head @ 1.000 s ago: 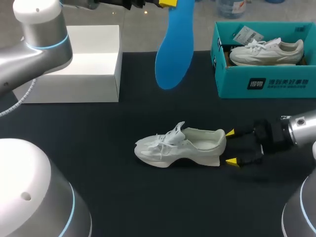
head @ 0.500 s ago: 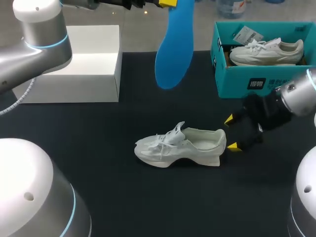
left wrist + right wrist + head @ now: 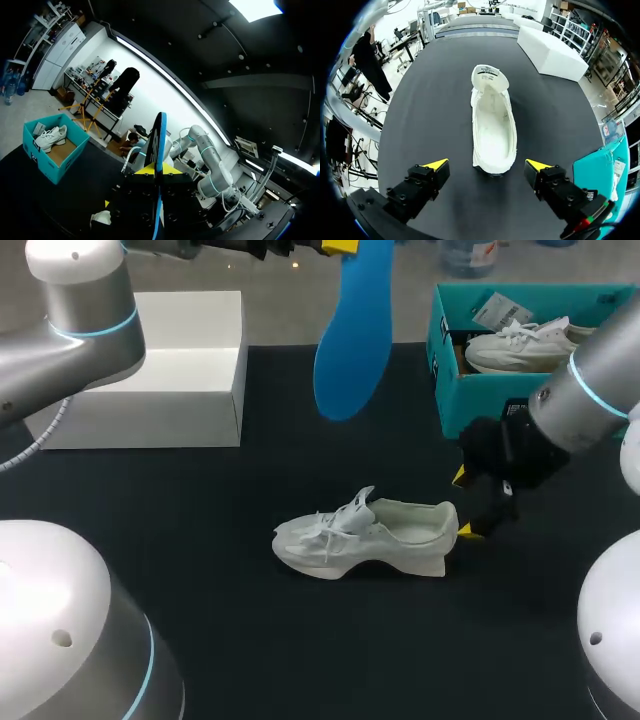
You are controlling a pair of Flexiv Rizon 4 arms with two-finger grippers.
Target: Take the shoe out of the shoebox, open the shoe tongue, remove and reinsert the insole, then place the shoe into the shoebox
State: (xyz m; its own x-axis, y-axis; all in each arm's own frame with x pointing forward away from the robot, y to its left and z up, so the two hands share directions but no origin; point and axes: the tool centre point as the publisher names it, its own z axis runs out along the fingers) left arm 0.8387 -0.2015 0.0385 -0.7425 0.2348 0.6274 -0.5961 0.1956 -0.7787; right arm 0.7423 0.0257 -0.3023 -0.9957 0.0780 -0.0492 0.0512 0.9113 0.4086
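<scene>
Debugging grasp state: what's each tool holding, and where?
Left tool pinches the blue insole at its upper end; right tool is open, holding nothing.

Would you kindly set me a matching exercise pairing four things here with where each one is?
Things: 1 blue insole; 2 loose white shoe; 3 teal shoebox; 4 white box.
Places: A holds a second shoe; B gripped aloft in the left jaws; C far left of the table; D just ahead of the open right jaws.
Pairs: 1-B; 2-D; 3-A; 4-C.
</scene>
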